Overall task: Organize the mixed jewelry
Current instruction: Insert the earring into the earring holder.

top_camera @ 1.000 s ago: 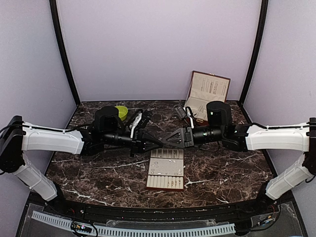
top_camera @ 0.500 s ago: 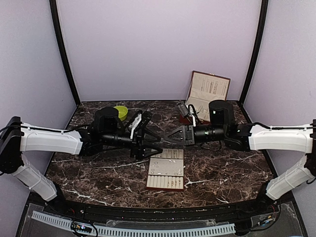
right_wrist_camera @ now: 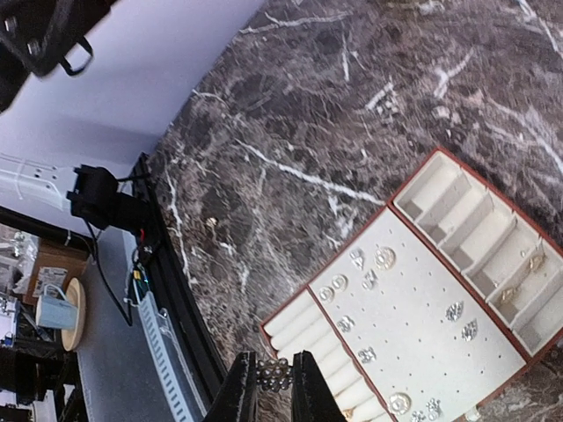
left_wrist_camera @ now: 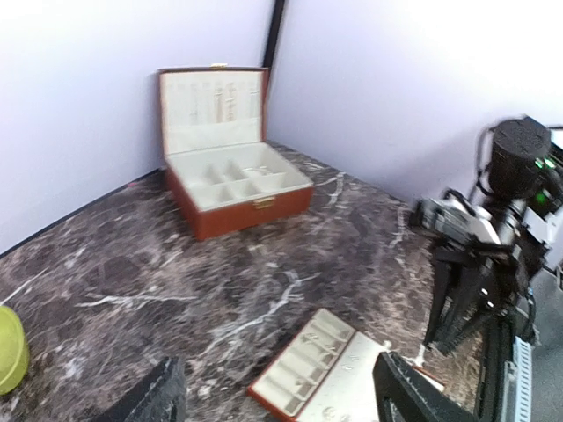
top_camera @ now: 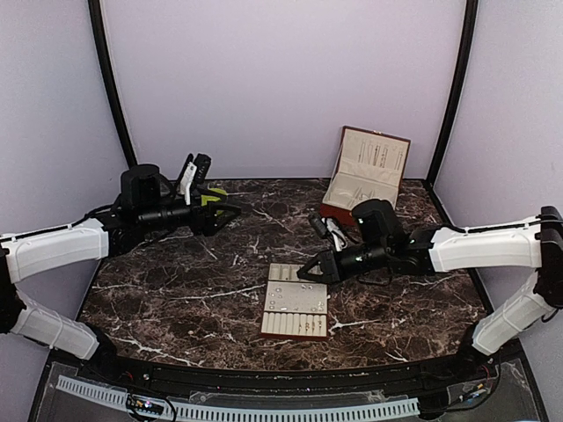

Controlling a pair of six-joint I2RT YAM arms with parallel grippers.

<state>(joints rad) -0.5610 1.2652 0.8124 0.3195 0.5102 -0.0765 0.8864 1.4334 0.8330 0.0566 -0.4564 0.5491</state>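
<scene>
Mixed jewelry [right_wrist_camera: 384, 258] lies mainly on the beige slotted tray [top_camera: 281, 318], which sits flat near the front centre of the dark marbled table [top_camera: 176, 290]. Small silvery studs and rings are scattered across the tray's perforated middle panel, and a few yellowish pieces occupy the compartments at its near end. The right gripper [top_camera: 308, 272] is positioned at the tray's far right corner, jaws pressed together on a small beaded piece [right_wrist_camera: 273, 375] pinched at the fingertips. Whether the gripper touches the tray cannot be determined. The left gripper [top_camera: 233, 211] is well apart from the tray, toward the far left of the table, jaws spread wide. A lime-green bowl [left_wrist_camera: 7, 347] sits just beside it, partly hidden in the overhead view. At the far right, near the back wall, a brown jewelry box [top_camera: 365, 176] stands open, lid upright, beige-lined compartments exposed; its contents are too small to identify.
</scene>
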